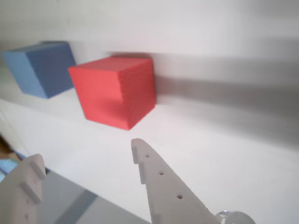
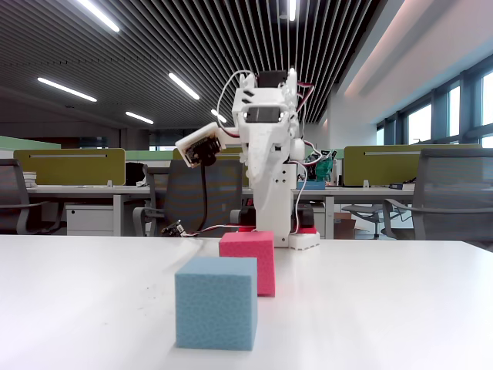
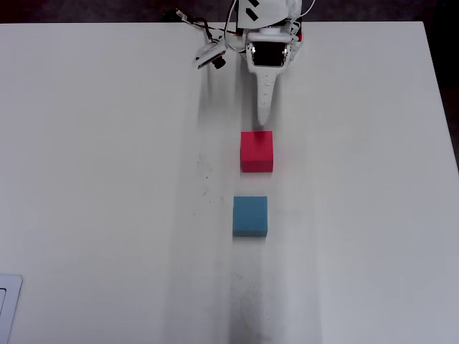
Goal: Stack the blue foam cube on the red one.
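Office desks, dark chairs and a slatted ceiling with strip lights fill the background of the fixed view, behind a smooth white bench (image 3: 107, 179) that carries everything. On it sits the light sky-blue foam cube (image 3: 250, 216), matte and finely grained with plain faces and crisp edges, and just beyond it toward the arm the pinkish-red foam cube (image 3: 257, 151), spongy and of like size; the two stand apart with a strip of bare bench between them, both flat on the surface. The white plastic arm (image 2: 266, 154) rises at the far edge of the bench, its fingers (image 1: 88, 154) parted with nothing between them, hanging above the bench just short of the red cube, as the wrist view shows; one finger is a long tapering blade dotted with small holes. Wide open bench lies on both sides of the cubes, well clear of every edge in the overhead view
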{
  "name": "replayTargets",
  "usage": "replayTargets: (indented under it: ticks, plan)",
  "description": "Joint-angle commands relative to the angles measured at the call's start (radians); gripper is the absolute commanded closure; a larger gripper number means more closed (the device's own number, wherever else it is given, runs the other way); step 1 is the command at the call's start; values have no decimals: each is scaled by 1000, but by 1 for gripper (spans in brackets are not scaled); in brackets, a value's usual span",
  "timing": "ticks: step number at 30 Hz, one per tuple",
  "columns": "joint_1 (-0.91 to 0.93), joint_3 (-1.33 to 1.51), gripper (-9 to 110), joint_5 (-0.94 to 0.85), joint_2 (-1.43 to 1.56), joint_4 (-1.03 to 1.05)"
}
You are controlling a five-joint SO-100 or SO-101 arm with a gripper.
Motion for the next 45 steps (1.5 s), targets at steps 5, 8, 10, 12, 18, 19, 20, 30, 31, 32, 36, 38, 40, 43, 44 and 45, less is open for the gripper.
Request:
replayTargets:
  ticks: [5,8,10,12,18,19,20,30,31,32,36,38,40,43,44,45]
  plan:
    - [67,-383,73,3,-360,-20]
    - [98,-505,72,3,-500,-20]
    - [118,-583,72,5,-595,-11]
    - [143,-704,70,5,-746,6]
    - [152,-893,65,6,-1008,18]
    - [147,-969,64,6,-1098,49]
    - [146,-1000,63,6,-1135,57]
    - [110,-1209,63,-2,-1413,61]
    - [106,-1227,63,-2,-1436,64]
    - [101,-1247,63,-2,-1460,75]
    - [81,-1307,63,-2,-1546,112]
    - [74,-1316,63,-2,-1577,114]
    - [64,-1324,63,-2,-1606,114]
    - [57,-1341,64,-2,-1643,101]
    - [55,-1348,64,-2,-1657,95]
    - [52,-1356,64,-2,-1671,94]
